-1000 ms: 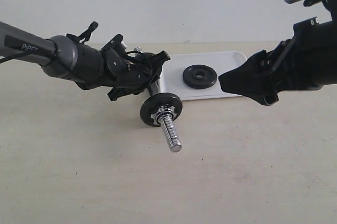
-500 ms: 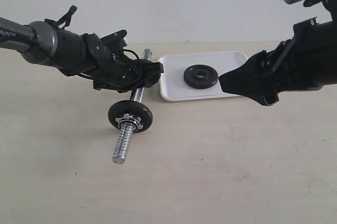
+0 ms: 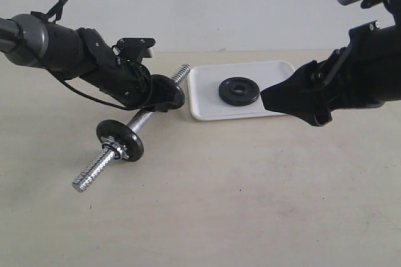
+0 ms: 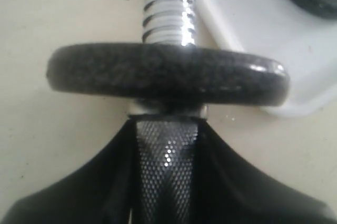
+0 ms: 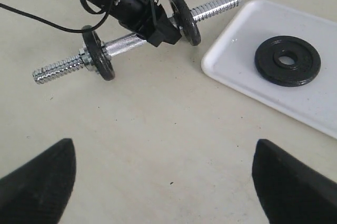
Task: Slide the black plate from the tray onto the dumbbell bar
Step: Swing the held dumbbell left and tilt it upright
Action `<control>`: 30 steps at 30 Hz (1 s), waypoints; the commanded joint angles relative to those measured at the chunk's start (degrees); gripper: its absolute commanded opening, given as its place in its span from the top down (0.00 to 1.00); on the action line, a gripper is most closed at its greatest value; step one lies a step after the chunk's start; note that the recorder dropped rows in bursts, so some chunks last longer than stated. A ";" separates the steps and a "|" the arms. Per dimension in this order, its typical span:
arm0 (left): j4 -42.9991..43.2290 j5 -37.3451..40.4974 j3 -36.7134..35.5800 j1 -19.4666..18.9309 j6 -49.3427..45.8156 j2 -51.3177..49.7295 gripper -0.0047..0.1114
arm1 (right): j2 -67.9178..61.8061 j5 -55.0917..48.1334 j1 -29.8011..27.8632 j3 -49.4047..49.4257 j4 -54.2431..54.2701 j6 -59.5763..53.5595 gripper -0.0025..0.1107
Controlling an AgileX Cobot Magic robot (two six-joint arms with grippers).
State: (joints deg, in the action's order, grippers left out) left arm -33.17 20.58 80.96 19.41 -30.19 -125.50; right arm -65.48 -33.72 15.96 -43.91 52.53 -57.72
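1 black plate (image 5: 287, 60) flat in tray (image 5: 237, 50)

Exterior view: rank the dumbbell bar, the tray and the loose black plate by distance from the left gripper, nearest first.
1. dumbbell bar, gripped by the left gripper.
2. tray, just to its right.
3. black plate, mid-tray, farther right.
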 commanded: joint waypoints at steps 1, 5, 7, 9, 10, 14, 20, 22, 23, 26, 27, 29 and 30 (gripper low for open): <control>1.29 6.84 -0.61 -0.25 -6.09 -0.88 0.92 | 0.07 -0.13 0.03 0.11 -0.53 0.21 0.25; 1.40 10.08 -0.61 -0.25 -14.54 -0.54 0.92 | 0.07 -0.13 0.03 0.11 -0.79 0.18 0.25; 1.86 11.21 -0.61 -0.25 -17.82 -0.30 0.92 | 0.07 -0.13 0.03 0.11 -0.79 0.18 0.25; 4.03 12.60 -0.61 -0.25 -20.01 -0.17 0.92 | 0.07 -0.13 0.03 0.11 -0.79 0.18 0.25; 6.03 13.01 -0.61 -0.25 -20.23 -0.17 0.92 | 0.07 -0.13 0.03 0.11 -0.79 0.18 0.25; 11.98 15.18 -0.61 -0.25 -19.11 -0.17 0.92 | 0.07 -0.13 0.03 0.11 -0.79 0.18 0.25; 13.77 15.42 -0.61 -0.25 -16.26 -0.17 0.92 | 0.07 -0.13 0.03 0.11 -0.79 0.18 0.25; 13.77 15.42 -0.61 -0.25 -16.07 -0.17 0.92 | 0.07 -0.13 0.03 0.11 -0.79 0.18 0.25; 13.77 15.42 -0.61 -0.25 -16.07 -0.17 0.92 | 0.07 -0.13 0.03 0.11 -0.79 0.18 0.25; 13.77 15.42 -0.61 -0.25 -15.76 -0.17 0.92 | 0.07 -0.13 0.03 0.11 -0.79 0.18 0.25; 13.66 15.42 -0.61 -0.25 -15.65 -0.17 0.92 | 0.07 -0.13 0.03 0.11 -0.79 0.18 0.25; 13.10 15.42 -0.61 -0.25 -15.65 -0.17 0.92 | 0.07 -0.13 0.03 0.11 -0.79 0.18 0.25; 13.10 15.42 -0.61 -0.25 -15.65 -0.17 0.92 | 0.07 -0.13 0.03 0.11 -0.79 0.18 0.25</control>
State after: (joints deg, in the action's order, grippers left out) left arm -21.92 31.88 81.50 19.26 -46.58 -123.81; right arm -65.48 -33.72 15.96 -43.91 52.27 -57.72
